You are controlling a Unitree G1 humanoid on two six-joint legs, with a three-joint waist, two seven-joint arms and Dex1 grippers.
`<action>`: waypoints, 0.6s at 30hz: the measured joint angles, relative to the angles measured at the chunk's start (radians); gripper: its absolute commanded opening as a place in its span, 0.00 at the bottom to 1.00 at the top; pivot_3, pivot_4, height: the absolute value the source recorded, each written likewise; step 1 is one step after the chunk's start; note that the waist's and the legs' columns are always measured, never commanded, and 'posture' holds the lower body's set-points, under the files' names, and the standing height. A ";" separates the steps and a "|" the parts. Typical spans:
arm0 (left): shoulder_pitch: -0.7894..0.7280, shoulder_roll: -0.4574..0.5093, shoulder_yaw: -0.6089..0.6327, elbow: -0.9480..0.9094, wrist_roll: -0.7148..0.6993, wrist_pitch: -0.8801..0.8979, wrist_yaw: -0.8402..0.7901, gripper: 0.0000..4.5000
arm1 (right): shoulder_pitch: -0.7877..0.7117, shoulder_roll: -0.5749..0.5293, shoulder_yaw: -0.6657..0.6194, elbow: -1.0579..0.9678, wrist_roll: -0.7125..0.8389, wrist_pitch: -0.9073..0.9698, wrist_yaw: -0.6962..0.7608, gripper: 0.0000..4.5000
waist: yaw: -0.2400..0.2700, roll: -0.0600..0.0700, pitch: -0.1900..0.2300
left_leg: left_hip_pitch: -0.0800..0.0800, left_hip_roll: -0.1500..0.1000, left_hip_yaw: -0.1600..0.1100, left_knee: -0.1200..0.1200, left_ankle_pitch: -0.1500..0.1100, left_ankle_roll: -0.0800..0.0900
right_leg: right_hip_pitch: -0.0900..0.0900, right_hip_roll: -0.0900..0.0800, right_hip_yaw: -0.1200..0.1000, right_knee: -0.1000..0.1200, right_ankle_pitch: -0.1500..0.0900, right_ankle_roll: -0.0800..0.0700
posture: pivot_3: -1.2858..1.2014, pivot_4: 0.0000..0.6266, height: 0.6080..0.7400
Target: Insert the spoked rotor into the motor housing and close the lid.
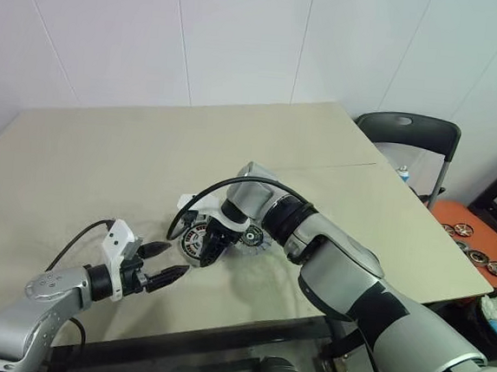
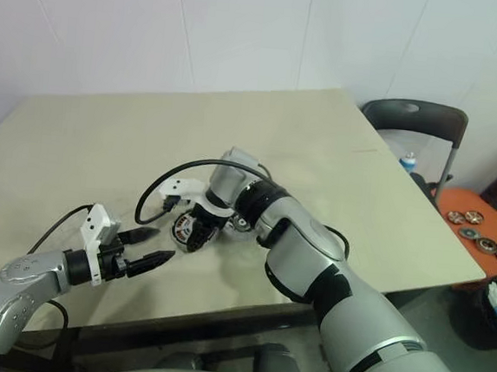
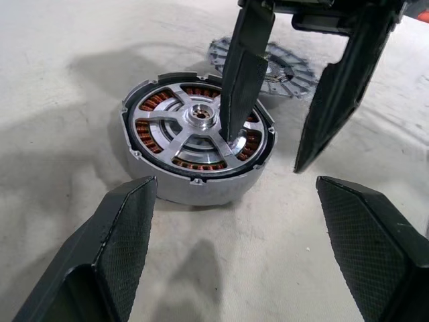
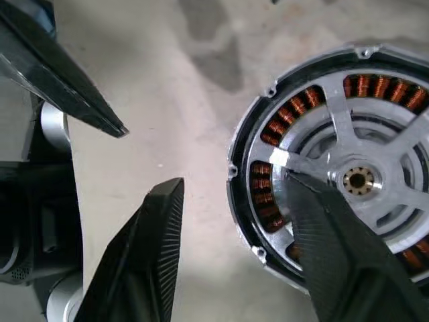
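Left wrist view shows the motor housing (image 3: 196,142) on the table (image 3: 60,174) with the spoked rotor (image 3: 194,122) already seated inside. The right gripper (image 3: 281,144) hangs over it, half open and holding nothing, one finger on the rotor, probably releasing. The lid (image 3: 285,70) waits just behind. The left gripper (image 1: 161,264) stands near, wide open, empty.

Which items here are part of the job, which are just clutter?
Job:
- motor housing, spoked rotor already seated in it
- lid, behind the housing
- right gripper, open over the housing
- left gripper, open nearby

Clutter:
- chair
- motor parts on orange surface
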 measured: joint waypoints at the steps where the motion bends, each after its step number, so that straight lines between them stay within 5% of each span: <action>1: -0.001 0.002 0.000 0.001 0.000 0.001 -0.004 0.90 | 0.000 -0.009 0.000 -0.012 -0.004 -0.001 0.009 0.52 | 0.000 0.000 0.000 | 0.000 0.000 0.000 0.000 0.000 0.000 | 0.000 0.000 0.000 0.000 0.000 0.000 | 0.52 0.00 1.00; 10: -0.031 0.025 0.007 0.012 -0.006 0.008 -0.015 0.90 | 0.013 -0.203 -0.157 -0.348 0.117 -0.113 0.145 0.52 | 0.000 -0.003 -0.002 | -0.004 0.000 0.000 -0.001 -0.002 -0.002 | -0.003 -0.001 0.000 -0.002 0.000 0.001 | 0.52 0.00 1.00; 18: -0.034 0.059 0.071 0.030 -0.026 0.010 -0.030 0.90 | 0.271 -0.312 -0.485 -0.541 0.197 -0.219 -0.159 0.52 | 0.006 -0.004 -0.003 | -0.004 0.000 0.000 -0.001 -0.002 -0.002 | -0.002 -0.001 0.001 -0.003 0.000 0.001 | 0.52 0.00 1.00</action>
